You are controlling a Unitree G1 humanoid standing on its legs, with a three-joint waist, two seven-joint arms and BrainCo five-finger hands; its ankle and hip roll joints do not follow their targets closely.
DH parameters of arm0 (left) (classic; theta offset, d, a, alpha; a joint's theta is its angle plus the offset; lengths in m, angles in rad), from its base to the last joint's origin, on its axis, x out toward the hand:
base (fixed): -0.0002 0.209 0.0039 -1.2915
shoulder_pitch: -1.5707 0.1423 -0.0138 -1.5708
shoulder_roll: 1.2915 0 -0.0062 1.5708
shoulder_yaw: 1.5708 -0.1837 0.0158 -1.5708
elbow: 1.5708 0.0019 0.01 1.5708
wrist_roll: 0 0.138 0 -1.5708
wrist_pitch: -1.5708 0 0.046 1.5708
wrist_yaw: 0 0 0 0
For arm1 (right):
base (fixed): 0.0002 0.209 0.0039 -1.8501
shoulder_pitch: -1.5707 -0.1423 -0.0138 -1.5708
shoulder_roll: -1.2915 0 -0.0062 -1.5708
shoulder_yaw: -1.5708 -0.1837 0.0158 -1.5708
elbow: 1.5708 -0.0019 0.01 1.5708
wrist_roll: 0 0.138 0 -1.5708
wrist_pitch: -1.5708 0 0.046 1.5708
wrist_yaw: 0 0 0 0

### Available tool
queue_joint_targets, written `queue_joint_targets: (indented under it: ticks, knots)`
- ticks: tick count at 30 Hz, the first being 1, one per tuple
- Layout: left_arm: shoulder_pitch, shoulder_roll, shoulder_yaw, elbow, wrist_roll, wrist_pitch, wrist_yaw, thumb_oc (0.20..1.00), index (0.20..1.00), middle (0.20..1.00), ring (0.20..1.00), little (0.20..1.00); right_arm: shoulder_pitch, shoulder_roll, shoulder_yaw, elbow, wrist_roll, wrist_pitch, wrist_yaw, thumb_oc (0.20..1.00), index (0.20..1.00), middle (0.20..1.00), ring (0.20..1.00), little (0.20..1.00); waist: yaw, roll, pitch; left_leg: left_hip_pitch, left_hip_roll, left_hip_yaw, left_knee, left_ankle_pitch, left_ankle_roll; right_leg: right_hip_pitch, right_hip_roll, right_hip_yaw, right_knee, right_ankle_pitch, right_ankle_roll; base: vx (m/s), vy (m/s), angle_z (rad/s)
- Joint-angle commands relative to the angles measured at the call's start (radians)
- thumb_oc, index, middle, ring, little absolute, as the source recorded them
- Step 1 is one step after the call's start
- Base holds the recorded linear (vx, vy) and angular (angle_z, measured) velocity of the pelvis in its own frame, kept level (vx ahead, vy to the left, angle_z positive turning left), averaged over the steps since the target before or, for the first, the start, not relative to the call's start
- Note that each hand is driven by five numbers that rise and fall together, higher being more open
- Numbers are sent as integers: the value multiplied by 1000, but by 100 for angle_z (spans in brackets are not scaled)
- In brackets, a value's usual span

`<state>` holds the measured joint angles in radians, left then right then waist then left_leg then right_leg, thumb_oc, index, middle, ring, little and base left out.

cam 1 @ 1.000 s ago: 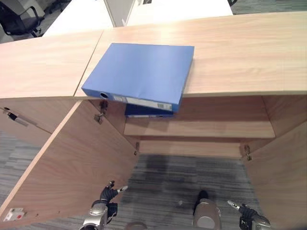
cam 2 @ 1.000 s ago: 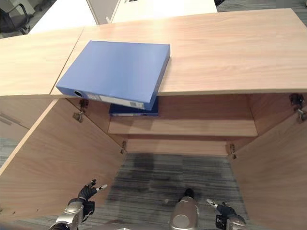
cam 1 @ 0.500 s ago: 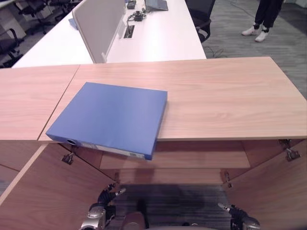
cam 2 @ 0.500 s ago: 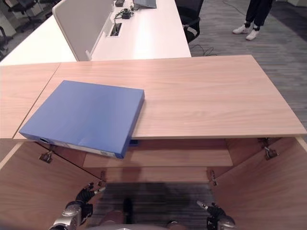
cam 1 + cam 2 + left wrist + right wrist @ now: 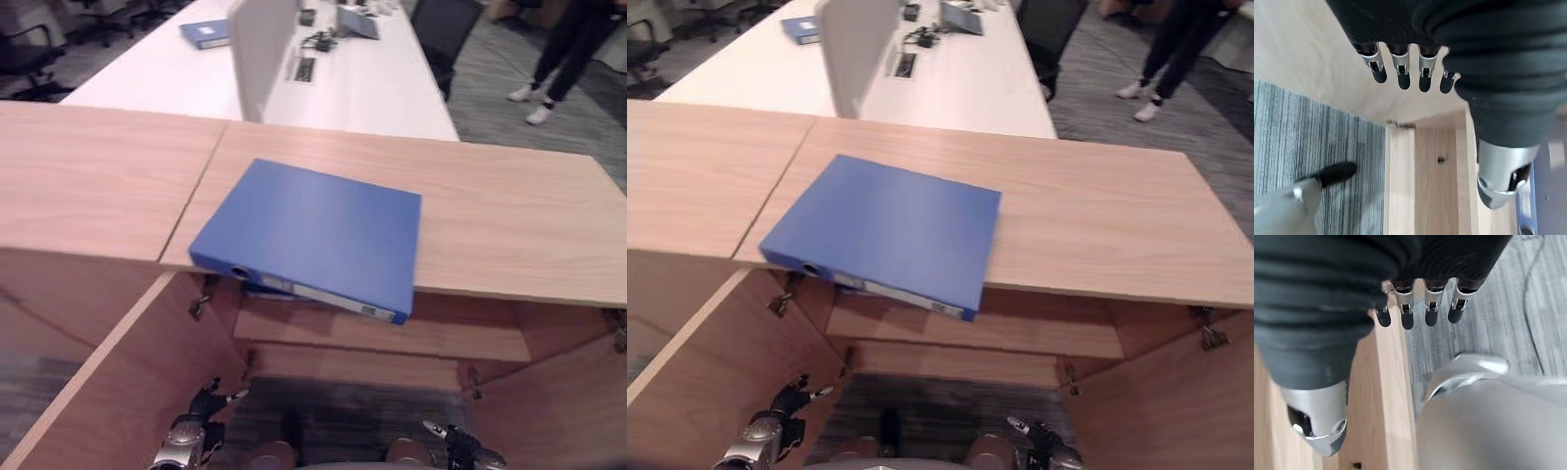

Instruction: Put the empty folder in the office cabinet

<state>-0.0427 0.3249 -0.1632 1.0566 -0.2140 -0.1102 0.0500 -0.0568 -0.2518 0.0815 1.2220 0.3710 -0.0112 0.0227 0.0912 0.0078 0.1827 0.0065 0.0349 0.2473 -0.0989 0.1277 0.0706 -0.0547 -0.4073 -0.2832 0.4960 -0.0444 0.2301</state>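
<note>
A blue ring-binder folder lies flat on the wooden cabinet top, its near corner hanging over the front edge. Below it the cabinet stands open, with an inner shelf. A sliver of a second, darker blue folder shows on that shelf. My left hand hangs low by the open left door, fingers straight and holding nothing. Low by the right door, my right hand is just as relaxed, its fingers and thumb bare.
The left door and right door swing out toward me. A neighbouring cabinet top adjoins on the left. Behind stands a white desk with a divider panel and another blue folder. A person's legs stand far right.
The camera has lifted and turned, so the whole picture shifted. The folder stays where it lay on the cabinet top. Both hands hang low as before.
</note>
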Motion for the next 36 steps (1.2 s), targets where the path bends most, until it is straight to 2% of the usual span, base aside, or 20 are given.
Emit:
queue_joint_targets:
  ticks: [1,4,6,7,8,9,10,11,12,13,15,18,20,21,24,25,28,32,36]
  knots:
    - [-43,17,12,-21,11,-20,0,1000,1000,1000,1000,1000,-24,-19,-17,-24,2,-22,-1,1000,1000,1000,1000,1000,19,-16,-34,2,89,-54,102,-131,-163,156,21,7,-242,112,3,-99,-198,-26]
    - [-41,16,20,-18,5,-23,5,1000,1000,1000,1000,1000,-33,-19,0,-26,-3,-19,4,1000,1000,1000,1000,1000,38,-33,-55,-28,107,-49,116,-111,-184,195,26,56,-327,104,21,-114,-257,-21]
    - [-37,14,27,-13,-2,-25,6,1000,1000,1000,1000,1000,-39,-17,9,-27,-9,-20,4,1000,1000,1000,1000,1000,45,-31,-62,-32,136,-49,116,-94,-204,223,52,40,-390,64,20,-59,-244,-32]
    - [-37,14,27,-13,-2,-25,6,1000,1000,1000,1000,1000,-39,-17,9,-27,-9,-20,4,1000,1000,1000,1000,1000,45,-31,-62,-31,136,-49,116,-94,-204,224,52,40,-390,64,20,-63,-319,-38]
    - [-32,3,31,-10,-17,-26,6,1000,1000,1000,1000,1000,-40,-19,19,-35,-12,-19,7,1000,1000,1000,1000,1000,38,-17,-58,-35,180,-70,115,-63,-233,245,105,37,-452,-11,-2,-67,-348,-23]
    - [-31,-2,32,-8,-19,-28,9,1000,1000,1000,1000,1000,-39,-22,23,-35,-12,-20,5,1000,1000,1000,1000,1000,34,-12,-54,-35,193,-79,113,-50,-243,257,128,36,-475,-28,-10,-67,-353,-1]
    - [-31,-3,32,-8,-19,-28,9,1000,1000,1000,1000,1000,-39,-22,23,-35,-12,-20,5,1000,1000,1000,1000,1000,33,-10,-53,-34,195,-81,113,-49,-244,260,130,33,-477,-28,-12,-34,-221,19]
    - [-31,-8,33,-2,-24,-28,8,1000,1000,1000,1000,1000,-35,-27,25,-34,-12,-21,4,1000,1000,1000,1000,1000,30,-6,-49,-39,211,-92,112,-29,-258,271,154,35,-502,-41,-21,-69,-298,28]
    - [-30,-17,31,0,-30,-27,7,1000,1000,1000,1000,1000,-27,-34,26,-28,-7,-23,2,1000,1000,1000,1000,1000,22,9,-36,-50,240,-115,108,12,-279,283,199,28,-540,-52,-43,-70,-298,44]
    - [-30,-18,31,0,-30,-27,7,1000,1000,1000,1000,1000,-27,-35,26,-28,-7,-24,2,1000,1000,1000,1000,1000,20,11,-35,-50,242,-117,107,13,-280,286,202,26,-542,-52,-44,-85,-293,72]
    - [-25,-28,30,-3,-30,-24,3,1000,1000,1000,1000,1000,-18,-48,21,-24,-5,-27,-1,1000,1000,1000,1000,1000,12,30,-26,-52,274,-120,81,61,-305,304,241,0,-583,-62,-52,-87,-189,19]
    - [-24,-43,28,-5,-34,-26,6,1000,1000,1000,1000,1000,-18,-67,15,-21,1,-33,-5,1000,1000,1000,1000,1000,1,50,-2,-67,304,-118,62,117,-329,305,264,-15,-583,-75,-61,-142,-150,14]
    - [-26,-49,28,-4,-42,-27,7,1000,1000,1000,1000,1000,-24,-76,21,-18,-2,-35,-9,1000,1000,1000,1000,1000,-3,48,14,-82,299,-132,99,95,-319,292,266,-25,-583,-68,-74,-205,-162,27]
    - [-26,-51,26,1,-39,-29,6,1000,1000,1000,1000,1000,-28,-79,27,-14,-4,-35,-11,1000,1000,1000,1000,1000,-5,42,17,-75,273,-164,148,55,-304,278,265,-28,-583,-57,-81,-198,-174,7]
    - [-25,-58,19,7,-35,-29,6,1000,1000,1000,1000,1000,-34,-86,27,-3,1,-35,-11,1000,1000,1000,1000,1000,-18,14,14,-41,163,-199,258,-86,-270,242,253,-31,-583,-29,-98,-222,-160,27]
    - [-23,-65,14,20,-30,-27,2,1000,1000,1000,1000,1000,-30,-85,19,17,4,-33,-10,1000,1000,1000,1000,1000,-38,3,-6,-14,102,-147,315,-178,-231,217,257,-45,-583,-25,-107,-209,-79,-2]
    - [-14,-73,10,10,-33,-26,-1,1000,1000,1000,1000,1000,-17,-86,11,25,7,-30,-7,1000,1000,1000,1000,1000,-51,21,-20,33,116,-102,265,-182,-227,222,272,-59,-578,-28,-107,-29,35,42]
    - [-6,-70,0,1,-20,-25,-4,1000,1000,1000,1000,1000,2,-76,-10,33,17,-29,-10,1000,1000,1000,1000,1000,-62,27,-33,81,125,-110,199,-160,-236,251,266,-74,-564,-21,-104,60,87,8]
    - [-4,-62,-8,-14,1,-24,-5,1000,1000,1000,1000,1000,20,-68,-16,37,6,-24,-6,1000,1000,1000,1000,1000,-66,33,-50,135,114,-113,92,-147,-230,246,247,-72,-521,-19,-94,22,99,5]
